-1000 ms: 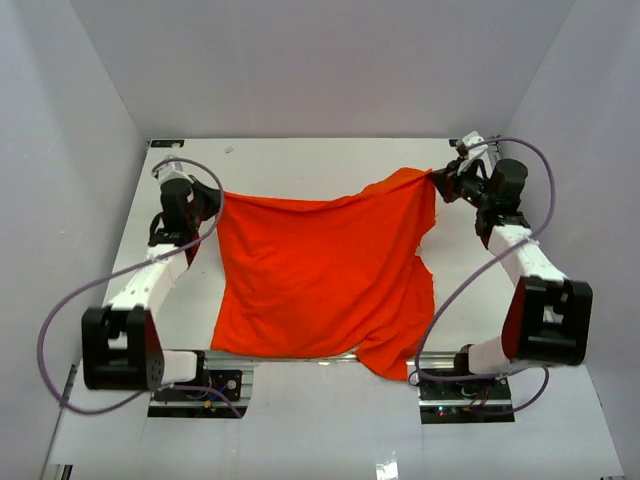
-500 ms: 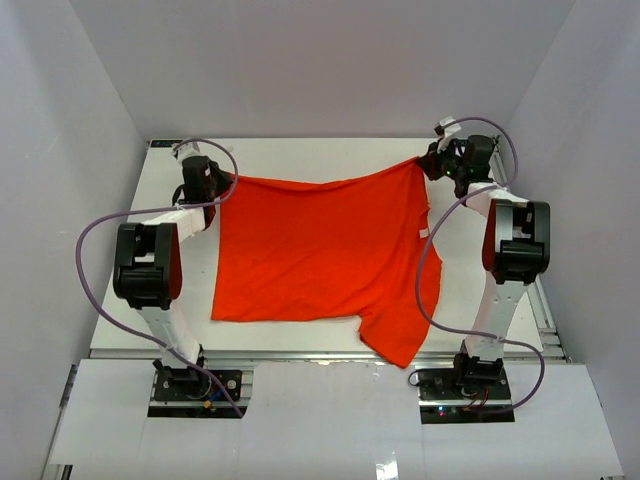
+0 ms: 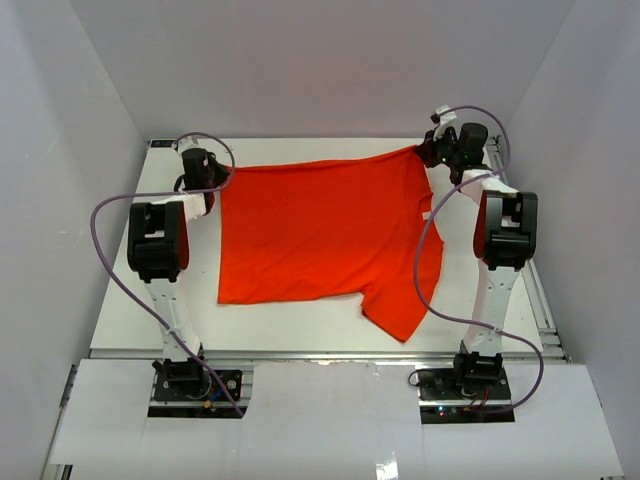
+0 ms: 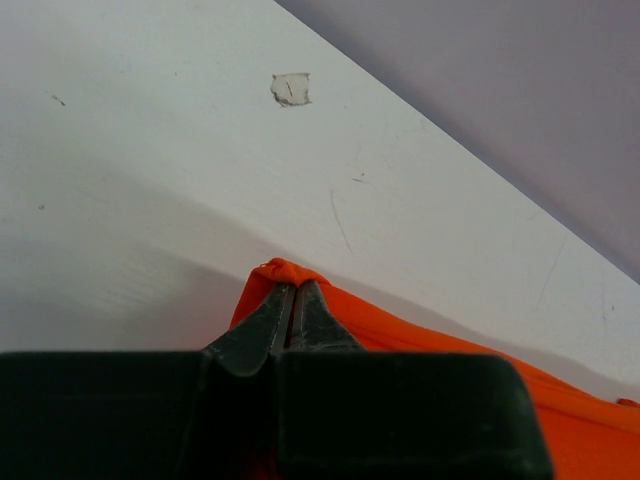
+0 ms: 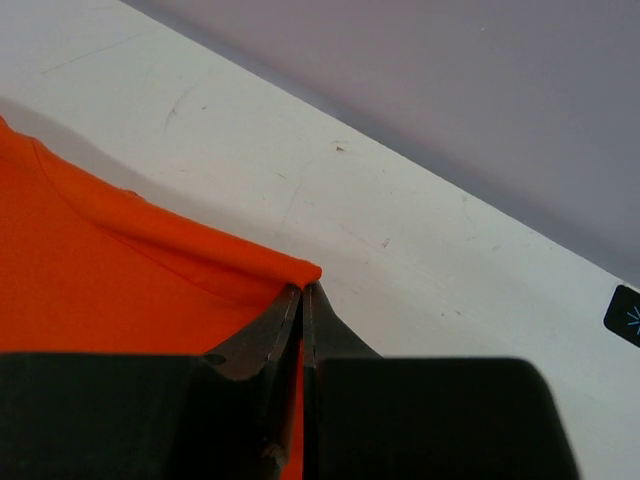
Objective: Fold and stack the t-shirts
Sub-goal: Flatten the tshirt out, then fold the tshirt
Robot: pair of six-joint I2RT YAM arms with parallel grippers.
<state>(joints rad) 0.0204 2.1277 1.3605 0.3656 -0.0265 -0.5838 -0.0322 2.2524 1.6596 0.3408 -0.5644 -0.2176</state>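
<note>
The bright orange-red t-shirt lies spread across the white table, one sleeve reaching toward the front right. My left gripper is shut on the shirt's far left corner, and my right gripper is shut on its far right corner; both arms are stretched far back. In the left wrist view the gripper pinches a fold of the orange t-shirt. In the right wrist view the gripper pinches the t-shirt's shoulder.
The white table is boxed in by grey walls at the back and both sides. The back wall stands close behind both grippers. A small pale scrap lies on the table beyond the left gripper.
Both arms have stretched toward the back of the table, pulling the shirt's far edge back and flatter. The shirt's near edge has slid away from the front edge.
</note>
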